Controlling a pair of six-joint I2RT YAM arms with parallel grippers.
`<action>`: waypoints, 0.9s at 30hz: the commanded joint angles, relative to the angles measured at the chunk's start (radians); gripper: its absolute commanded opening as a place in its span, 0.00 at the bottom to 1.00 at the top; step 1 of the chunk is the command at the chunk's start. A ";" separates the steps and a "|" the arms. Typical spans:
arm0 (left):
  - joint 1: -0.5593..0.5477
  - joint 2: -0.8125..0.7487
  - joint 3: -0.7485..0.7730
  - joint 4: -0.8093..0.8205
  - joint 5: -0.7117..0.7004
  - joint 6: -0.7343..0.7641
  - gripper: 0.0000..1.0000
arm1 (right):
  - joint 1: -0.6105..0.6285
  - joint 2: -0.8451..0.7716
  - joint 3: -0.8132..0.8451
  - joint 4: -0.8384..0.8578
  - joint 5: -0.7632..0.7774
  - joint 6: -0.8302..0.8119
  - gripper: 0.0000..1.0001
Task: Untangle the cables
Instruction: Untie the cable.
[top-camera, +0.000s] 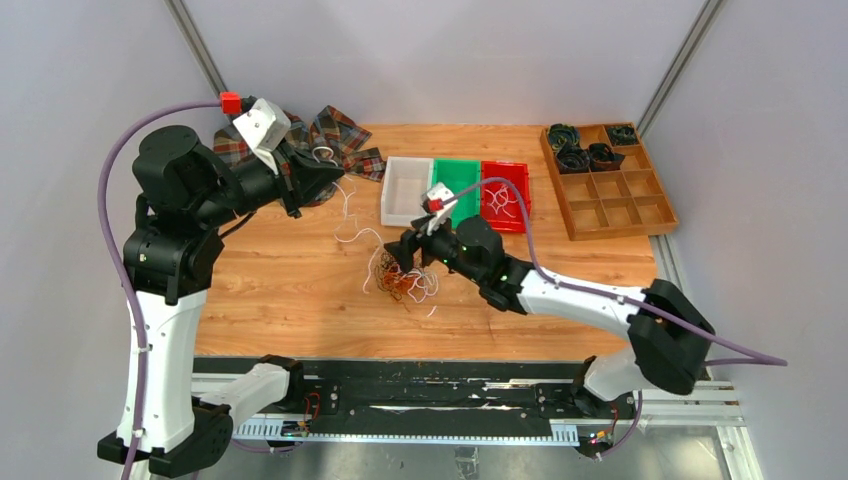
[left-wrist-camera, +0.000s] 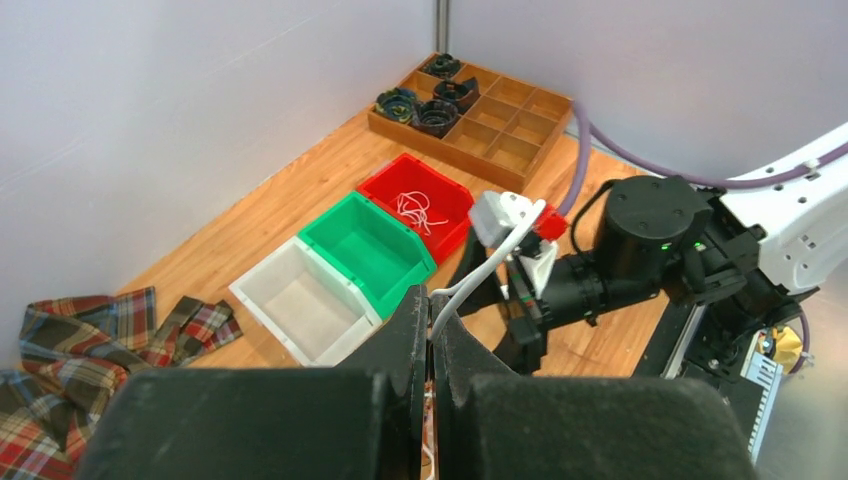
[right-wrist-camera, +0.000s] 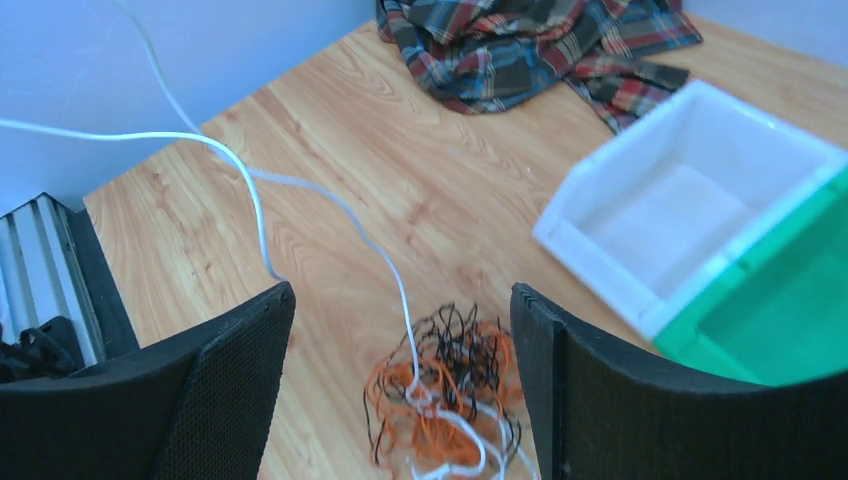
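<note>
White cable (left-wrist-camera: 490, 265): clamped in left fingers (left-wrist-camera: 400, 340), led from tangle (right-wrist-camera: 445, 390). Right fingers (right-wrist-camera: 600, 380), apart above tangle, best closed on it as anchor; pull kept slow.

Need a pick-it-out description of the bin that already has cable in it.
On the wooden table, three open bins stand in a row left of the compartment tray. Take the one nearest the tray: the red bin. Unlike the white bin and green bin, it holds loose white cables.
</note>
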 joint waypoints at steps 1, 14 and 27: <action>0.007 -0.001 0.020 0.013 0.025 -0.015 0.01 | 0.009 0.146 0.103 -0.023 -0.069 -0.094 0.78; 0.007 -0.021 0.053 0.064 -0.092 -0.010 0.01 | -0.011 0.420 0.048 0.096 -0.039 0.034 0.62; 0.065 0.038 0.257 0.128 -0.168 -0.085 0.01 | -0.011 0.294 -0.286 0.222 0.035 0.104 0.59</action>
